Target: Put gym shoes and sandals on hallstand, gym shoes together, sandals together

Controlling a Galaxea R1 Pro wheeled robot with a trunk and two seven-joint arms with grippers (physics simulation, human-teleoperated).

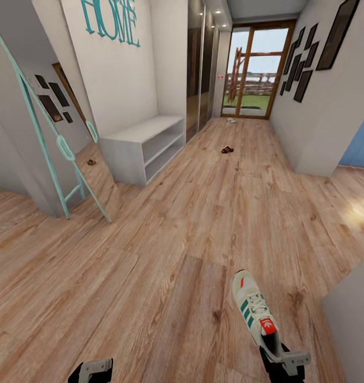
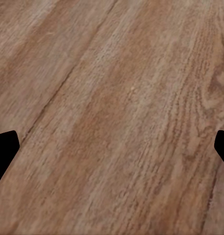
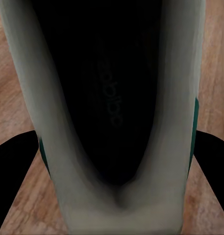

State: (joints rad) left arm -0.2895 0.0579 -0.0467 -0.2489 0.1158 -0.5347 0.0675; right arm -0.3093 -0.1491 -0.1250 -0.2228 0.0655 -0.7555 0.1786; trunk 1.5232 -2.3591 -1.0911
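Right claw: I have it clamped on a gym shoe at the heel.
Left claw: spread wide, holding nothing, over corridor floor.
Sandals: down the corridor, near hallstand.

Inspector A: Corridor floor: wood-grain planks, light brown, matt with a faint sheen at right of frame. Gym shoe, lower right: smooth cream upper, white woven laces.

Inspector B: Confirmed. Shoe interior dark, matt lining. Hallstand, centre left: pale grey-white, smooth, matt. Wardrobe doors, upper centre: glossy, reflective.
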